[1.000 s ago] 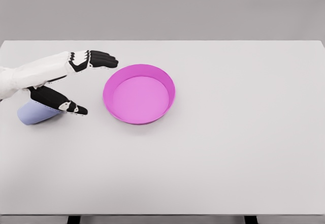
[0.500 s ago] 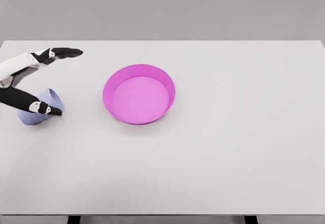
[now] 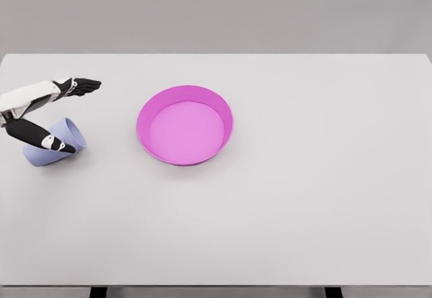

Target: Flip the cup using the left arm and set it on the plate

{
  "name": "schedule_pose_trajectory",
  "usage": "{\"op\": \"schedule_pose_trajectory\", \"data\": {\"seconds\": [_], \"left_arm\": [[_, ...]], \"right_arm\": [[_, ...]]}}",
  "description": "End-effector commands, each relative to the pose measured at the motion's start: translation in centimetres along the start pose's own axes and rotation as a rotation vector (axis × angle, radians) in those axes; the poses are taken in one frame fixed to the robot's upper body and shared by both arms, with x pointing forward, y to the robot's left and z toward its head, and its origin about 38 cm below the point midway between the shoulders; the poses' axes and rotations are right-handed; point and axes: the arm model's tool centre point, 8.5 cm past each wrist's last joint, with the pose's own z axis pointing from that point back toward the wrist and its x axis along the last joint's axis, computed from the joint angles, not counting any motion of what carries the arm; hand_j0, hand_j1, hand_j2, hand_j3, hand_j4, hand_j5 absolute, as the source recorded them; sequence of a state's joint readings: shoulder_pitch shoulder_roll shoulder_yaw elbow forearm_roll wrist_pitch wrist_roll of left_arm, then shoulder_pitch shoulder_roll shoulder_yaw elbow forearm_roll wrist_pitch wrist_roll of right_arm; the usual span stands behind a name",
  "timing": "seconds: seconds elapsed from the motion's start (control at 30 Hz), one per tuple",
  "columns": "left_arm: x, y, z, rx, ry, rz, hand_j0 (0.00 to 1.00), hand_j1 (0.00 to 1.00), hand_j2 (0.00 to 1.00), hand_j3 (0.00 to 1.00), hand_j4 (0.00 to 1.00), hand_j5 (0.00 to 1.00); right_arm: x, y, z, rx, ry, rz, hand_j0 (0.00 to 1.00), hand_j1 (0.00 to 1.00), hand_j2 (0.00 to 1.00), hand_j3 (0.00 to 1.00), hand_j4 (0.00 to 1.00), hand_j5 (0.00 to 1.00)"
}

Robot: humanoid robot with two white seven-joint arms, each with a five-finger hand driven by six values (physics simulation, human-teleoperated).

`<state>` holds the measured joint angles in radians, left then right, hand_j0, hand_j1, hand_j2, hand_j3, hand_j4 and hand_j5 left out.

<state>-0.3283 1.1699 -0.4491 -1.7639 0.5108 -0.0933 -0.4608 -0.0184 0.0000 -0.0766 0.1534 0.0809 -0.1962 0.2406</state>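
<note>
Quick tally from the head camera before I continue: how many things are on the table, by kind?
Cups: 1, the pale blue plastic cup lying on its side at the table's left edge
Plates: 1, the round magenta plate with a raised rim, nothing in it
Total: 2 things on the white table
Only the left hand is in view, open around the cup.

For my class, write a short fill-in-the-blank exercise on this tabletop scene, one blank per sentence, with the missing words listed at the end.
1. The cup lying on its side is pale ____ in colour.
2. The pink plate holds ____ inside it.
3. The cup lies to the ____ of the plate in the head view.
4. The left hand has its fingers spread, so it is ____.

Missing words: blue; nothing; left; open
</note>
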Motion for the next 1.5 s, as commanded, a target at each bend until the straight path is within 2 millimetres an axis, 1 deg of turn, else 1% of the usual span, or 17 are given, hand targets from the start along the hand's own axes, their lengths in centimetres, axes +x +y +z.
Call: {"op": "schedule_pose_trajectory", "data": {"seconds": [0.0,0.2,0.33,0.4,0.43,0.5,0.53,0.6,0.83,1.0,1.13,1.33,1.47], "left_arm": [[-0.1,0.1,0.1,-0.001,0.019,-0.020,1.00,1.00,1.00,1.00,1.00,1.00],[-0.7,-0.1,0.3,-0.005,0.041,-0.012,1.00,1.00,1.00,1.00,1.00,1.00],[-2.2,0.2,0.7,0.016,0.119,0.039,1.00,1.00,1.00,1.00,1.00,1.00],[-3.0,-0.6,0.8,0.004,0.140,0.071,1.00,1.00,1.00,1.00,1.00,1.00],[-3.2,-0.8,0.8,0.003,0.147,0.085,1.00,1.00,1.00,1.00,1.00,1.00],[-3.4,-0.8,0.7,0.010,0.151,0.081,1.00,1.00,1.00,1.00,1.00,1.00],[-4.1,-0.5,0.9,0.020,0.168,0.088,1.00,1.00,1.00,1.00,1.00,1.00],[-3.7,-0.2,0.9,0.026,0.158,0.088,1.00,1.00,1.00,1.00,1.00,1.00],[-4.0,-0.4,0.8,0.024,0.167,0.084,1.00,1.00,1.00,1.00,1.00,1.00],[-4.3,-0.1,0.7,0.032,0.205,0.005,1.00,1.00,1.00,1.00,1.00,1.00],[-5.1,-0.8,0.1,0.035,0.224,0.023,1.00,1.00,1.00,1.00,1.00,1.00],[-7.1,-0.9,0.1,0.056,0.260,0.072,1.00,1.00,1.00,1.00,1.00,1.00],[-7.6,-0.9,0.0,0.064,0.265,0.088,1.00,1.00,1.00,1.00,1.00,1.00]], "right_arm": [[0.0,0.0,0.0,0.000,0.000,0.000,1.00,1.00,1.00,1.00,1.00,1.00],[0.0,0.0,0.0,0.000,0.000,0.000,1.00,1.00,1.00,1.00,1.00,1.00],[0.0,0.0,0.0,0.000,0.000,0.000,1.00,1.00,1.00,1.00,1.00,1.00],[0.1,0.0,0.0,0.000,-0.002,0.001,1.00,1.00,1.00,1.00,1.00,1.00],[0.0,0.0,0.0,0.000,0.000,0.000,1.00,1.00,1.00,1.00,1.00,1.00],[0.0,0.0,0.0,0.000,0.000,0.000,1.00,1.00,1.00,1.00,1.00,1.00],[0.0,0.0,0.0,0.000,0.000,0.000,1.00,1.00,1.00,1.00,1.00,1.00],[0.0,0.0,0.0,0.000,0.000,0.000,1.00,1.00,1.00,1.00,1.00,1.00],[0.0,0.0,0.0,0.000,0.000,0.000,1.00,1.00,1.00,1.00,1.00,1.00],[0.0,0.0,0.0,0.000,0.000,0.000,1.00,1.00,1.00,1.00,1.00,1.00],[0.0,0.0,0.0,0.000,0.000,0.000,1.00,1.00,1.00,1.00,1.00,1.00],[0.0,0.0,0.0,0.000,0.000,0.000,1.00,1.00,1.00,1.00,1.00,1.00],[0.0,0.0,0.0,0.000,0.000,0.000,1.00,1.00,1.00,1.00,1.00,1.00]]}}
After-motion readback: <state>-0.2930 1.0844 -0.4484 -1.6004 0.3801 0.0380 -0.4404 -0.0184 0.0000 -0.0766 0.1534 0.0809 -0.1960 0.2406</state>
